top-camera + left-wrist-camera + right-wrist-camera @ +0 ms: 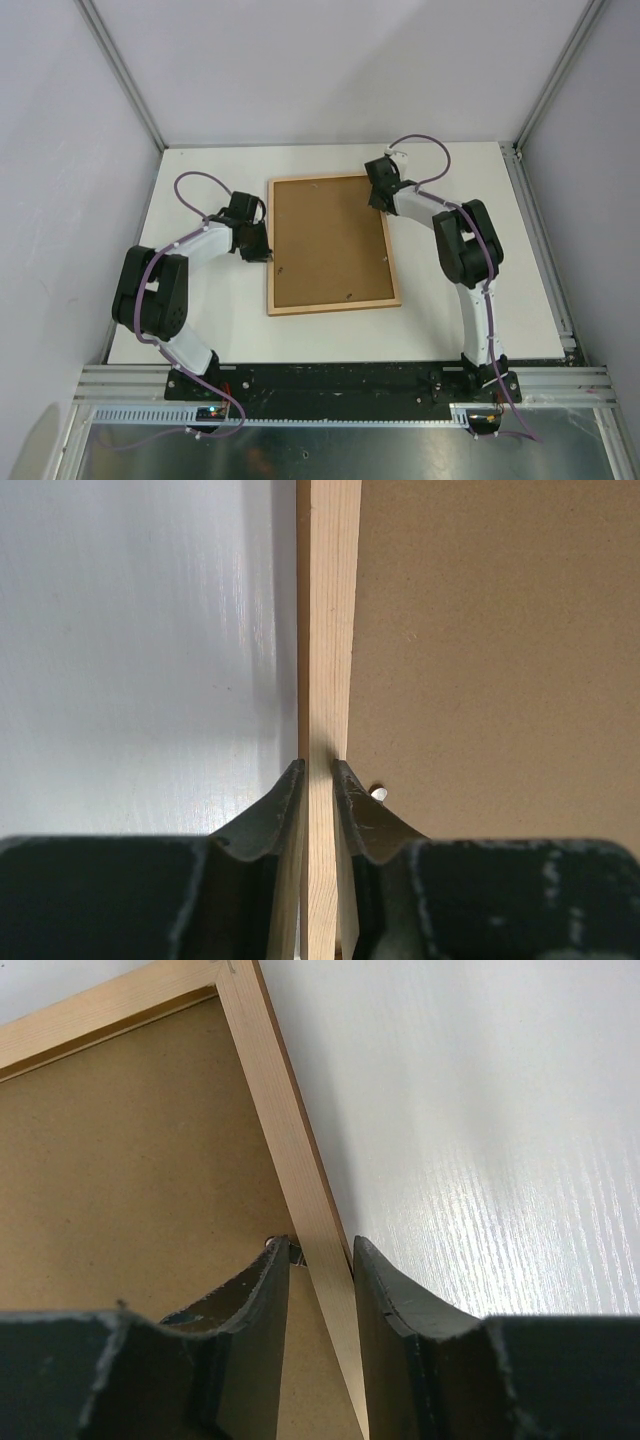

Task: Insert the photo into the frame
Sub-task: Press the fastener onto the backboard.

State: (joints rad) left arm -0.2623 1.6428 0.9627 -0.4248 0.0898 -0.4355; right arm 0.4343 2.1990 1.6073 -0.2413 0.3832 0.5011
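The left gripper [318, 770] is clamped on the left rail of the frame [328, 630], with bare white table [130, 680] just outside it. The right gripper [320, 1245] straddles the right rail near the far corner; I cannot tell if it pinches. One frame lies flat, light wood up, filled by one brown backing board [328, 240], with open tabletop all round.
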